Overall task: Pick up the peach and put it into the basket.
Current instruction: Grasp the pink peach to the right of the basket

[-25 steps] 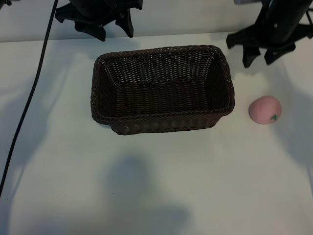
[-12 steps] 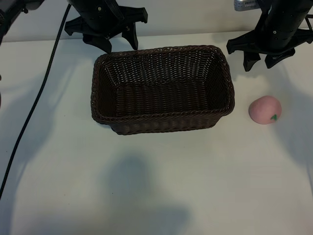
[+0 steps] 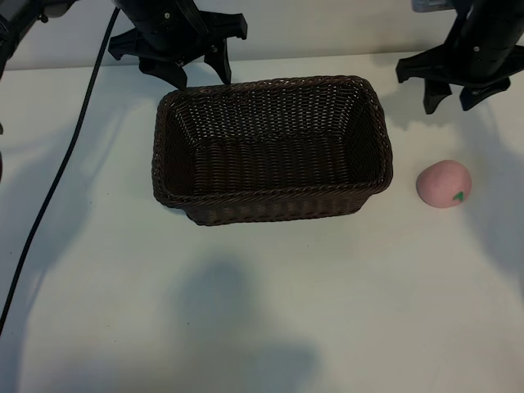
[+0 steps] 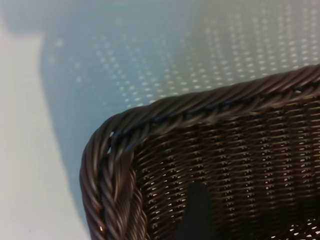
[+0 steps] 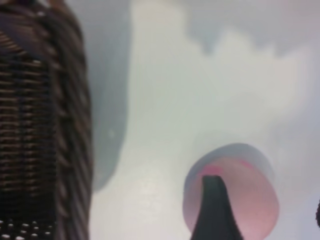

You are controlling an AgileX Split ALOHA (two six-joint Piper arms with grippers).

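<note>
1. Resting on the desk (image 3: 270,311), the peach (image 3: 443,183) lies just beside the basket (image 3: 270,151), outside its right end.
2. Right pincer (image 3: 455,94) hangs released above and behind the peach, grasping nothing.
3. Left pincer (image 3: 199,75) hovers released at the basket's far left corner, empty.

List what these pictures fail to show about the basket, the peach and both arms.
- Dark brown woven wicker basket: left wrist view crops it to one corner.
- Small pink toy peach: right wrist view blurs it; a dark finger covers its middle.
- Left gripper and right gripper: exterior view's top edge cuts off both arms.
</note>
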